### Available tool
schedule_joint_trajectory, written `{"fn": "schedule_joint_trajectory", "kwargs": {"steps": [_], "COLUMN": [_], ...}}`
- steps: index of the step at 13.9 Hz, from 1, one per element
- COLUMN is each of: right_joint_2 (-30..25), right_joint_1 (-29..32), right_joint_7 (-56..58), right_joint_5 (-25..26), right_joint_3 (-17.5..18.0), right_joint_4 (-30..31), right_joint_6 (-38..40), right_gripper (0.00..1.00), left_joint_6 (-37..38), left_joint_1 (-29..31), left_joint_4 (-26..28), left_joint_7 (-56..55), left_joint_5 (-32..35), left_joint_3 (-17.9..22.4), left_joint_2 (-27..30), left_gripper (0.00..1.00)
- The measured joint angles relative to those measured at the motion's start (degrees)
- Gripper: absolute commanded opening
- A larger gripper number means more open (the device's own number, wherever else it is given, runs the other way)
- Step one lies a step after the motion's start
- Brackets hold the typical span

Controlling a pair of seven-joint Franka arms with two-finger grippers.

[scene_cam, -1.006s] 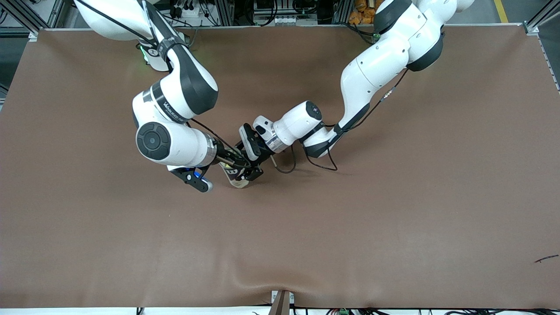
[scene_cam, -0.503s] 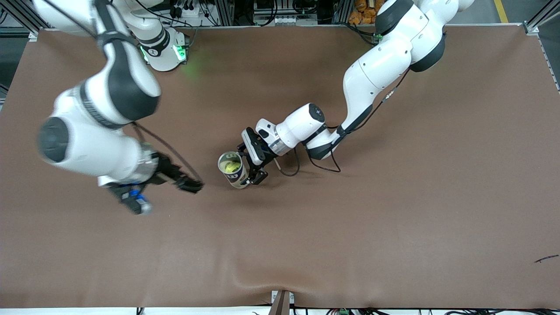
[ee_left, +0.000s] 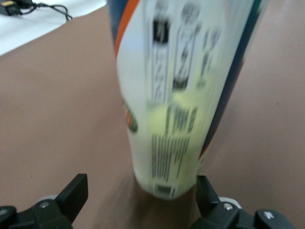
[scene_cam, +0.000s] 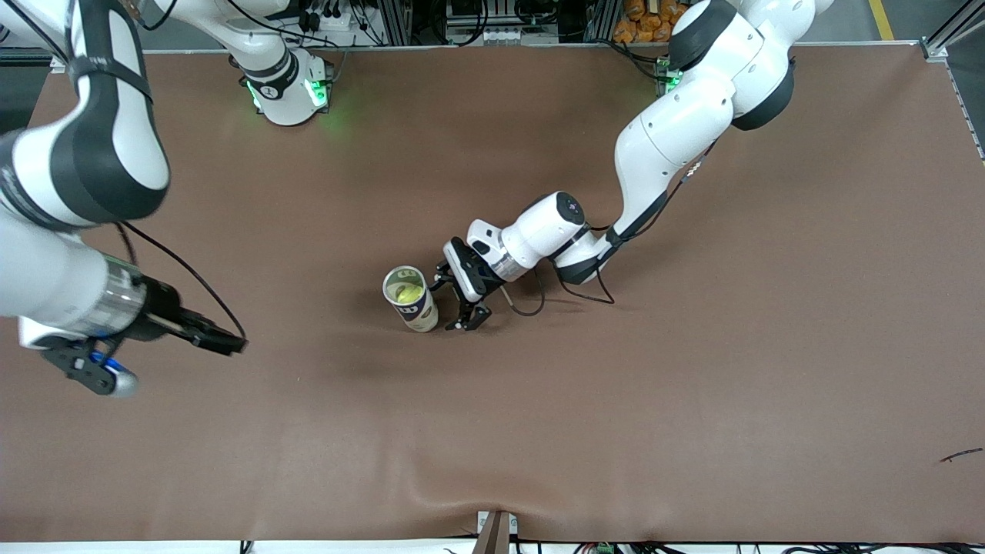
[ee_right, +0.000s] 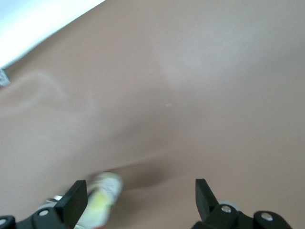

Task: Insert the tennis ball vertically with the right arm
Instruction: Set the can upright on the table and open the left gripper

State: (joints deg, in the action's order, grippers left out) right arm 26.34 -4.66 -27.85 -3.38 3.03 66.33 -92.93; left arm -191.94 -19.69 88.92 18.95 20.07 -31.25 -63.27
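The tennis ball sits inside an upright open-topped can near the middle of the brown table in the front view, just beside the left gripper, whose fingers stand spread and clear of the can; the right gripper, also spread and empty, hangs over bare table toward the right arm's end. In the left wrist view the can stands between the parted fingers without touching them. In the right wrist view the wide-apart fingers frame bare table, with the can at the lower left edge.
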Motion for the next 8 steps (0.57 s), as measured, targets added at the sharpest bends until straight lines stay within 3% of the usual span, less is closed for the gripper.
{"fn": "schedule_joint_trajectory", "kwargs": {"steps": [2, 5, 8], "right_joint_2": [-3.4, -10.26, -19.16], "right_joint_1": [0.94, 2.85, 2.71], "right_joint_7": [8.01, 11.83, 11.83], "right_joint_5": [2.7, 2.74, 2.83], "right_joint_3": [-0.01, 0.01, 0.82], "right_joint_4": [-0.66, -1.09, 5.84], "right_joint_6": [5.5, 12.63, 14.59], "right_gripper": [1.0, 1.0, 1.0], "left_joint_6": [0.0, 0.07, 3.26], "left_joint_1": [1.61, 5.4, 9.82], "left_joint_4": [1.57, 2.5, 1.96], "left_joint_7": [-0.02, -0.49, -3.76], "left_joint_5": [-0.01, -0.13, -0.34], "left_joint_3": [0.07, 0.15, 0.2], "left_joint_2": [-0.05, -0.06, 0.16], "left_gripper": [1.0, 1.0, 1.0]}}
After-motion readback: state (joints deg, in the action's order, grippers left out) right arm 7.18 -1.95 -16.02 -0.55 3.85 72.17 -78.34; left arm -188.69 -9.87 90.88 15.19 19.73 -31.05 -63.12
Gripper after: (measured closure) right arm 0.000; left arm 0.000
